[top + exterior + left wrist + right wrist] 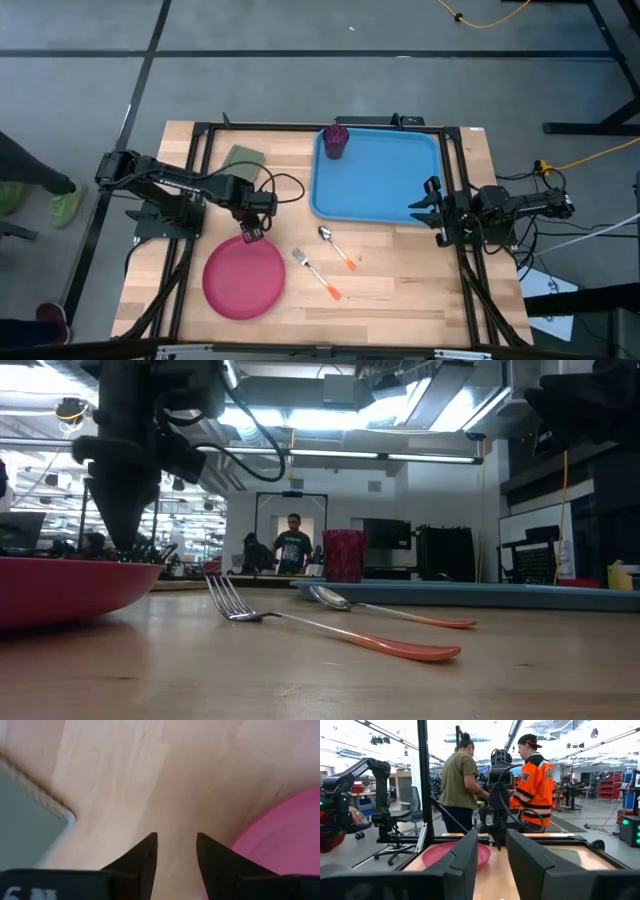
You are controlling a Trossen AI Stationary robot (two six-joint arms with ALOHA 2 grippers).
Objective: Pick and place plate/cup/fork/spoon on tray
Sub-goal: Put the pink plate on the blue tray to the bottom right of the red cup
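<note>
Left gripper (250,237): positioned over the far rim of the plate (243,279), pointing down. The left wrist view shows its jaws parted by a narrow gap with bare wood between them; they grip nothing. The plate's pink edge lies just beside one fingertip (210,851), and a corner of the olive-green pad (27,820) shows on the other side. In the low view the gripper tip sits at the plate's rim; contact cannot be confirmed.

Right gripper (428,212): held at the right edge of the tabletop (400,285), just beside the tray's near right corner. Its jaws stand open and empty, as the right wrist view shows.

Plate: flat on the tabletop, near left area, outside the tray (385,185).

Cup (335,140): upright inside the tray, at its far left corner.

Spoon (335,246): on the bare wood just in front of the tray's near edge, bowl toward the tray, orange handle end toward the near right.

Fork (315,273): on the wood between plate and spoon, roughly parallel to the spoon, prongs toward the far left, orange handle toward the near right. It touches neither neighbour.

Olive-green pad: on the tabletop at the far left, beside the tray's left side, well apart from the cutlery.

Background: two people stand beyond the table in the right wrist view.
</note>
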